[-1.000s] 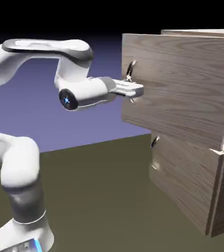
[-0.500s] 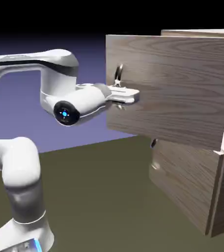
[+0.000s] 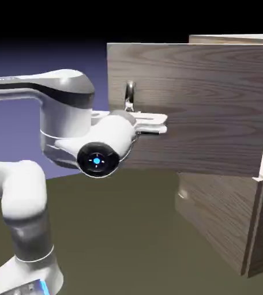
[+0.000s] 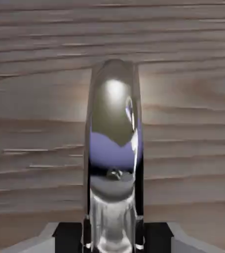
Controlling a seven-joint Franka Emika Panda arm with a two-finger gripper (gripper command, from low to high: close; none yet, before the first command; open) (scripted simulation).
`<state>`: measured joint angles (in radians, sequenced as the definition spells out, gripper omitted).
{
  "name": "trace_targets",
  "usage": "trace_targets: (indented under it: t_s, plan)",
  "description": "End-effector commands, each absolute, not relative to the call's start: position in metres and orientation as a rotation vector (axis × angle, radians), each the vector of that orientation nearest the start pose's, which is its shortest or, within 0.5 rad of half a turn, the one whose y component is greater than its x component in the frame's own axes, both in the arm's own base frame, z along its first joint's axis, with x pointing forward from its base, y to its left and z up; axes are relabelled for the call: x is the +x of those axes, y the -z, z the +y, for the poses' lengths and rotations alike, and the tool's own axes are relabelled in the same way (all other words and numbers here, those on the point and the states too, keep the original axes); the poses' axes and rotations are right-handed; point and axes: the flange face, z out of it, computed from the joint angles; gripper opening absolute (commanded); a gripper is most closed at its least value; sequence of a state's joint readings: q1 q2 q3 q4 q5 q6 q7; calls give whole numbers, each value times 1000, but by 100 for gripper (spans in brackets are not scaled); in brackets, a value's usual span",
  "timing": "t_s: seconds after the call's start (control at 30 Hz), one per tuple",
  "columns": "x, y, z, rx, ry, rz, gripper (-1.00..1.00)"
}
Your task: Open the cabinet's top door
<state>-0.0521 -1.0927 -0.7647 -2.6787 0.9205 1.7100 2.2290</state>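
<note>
Claw [image 4: 113, 237] was clenched on the silver handle [image 4: 115, 133], one finger either side, and the top door [image 3: 197, 109] stood open from the cabinet [image 3: 220, 213]

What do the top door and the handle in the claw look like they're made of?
The top door looks like grey-brown wood or a wood-look veneer, low in sheen: streaky grain runs across it. Its curved handle, between the claw's tips, seems to be polished metal, probably chrome or steel, since it mirrors its surroundings and shows a bright highlight.
</note>
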Motion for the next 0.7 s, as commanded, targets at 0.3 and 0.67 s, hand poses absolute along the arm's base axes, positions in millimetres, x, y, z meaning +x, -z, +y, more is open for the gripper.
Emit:
trace_targets:
  t_s: [0.3, 0.67]
  plan:
    - [218, -536, -278, -483, -1590, 1766, -100]
    - [237, -536, -353, -682, -1729, 1763, 100]
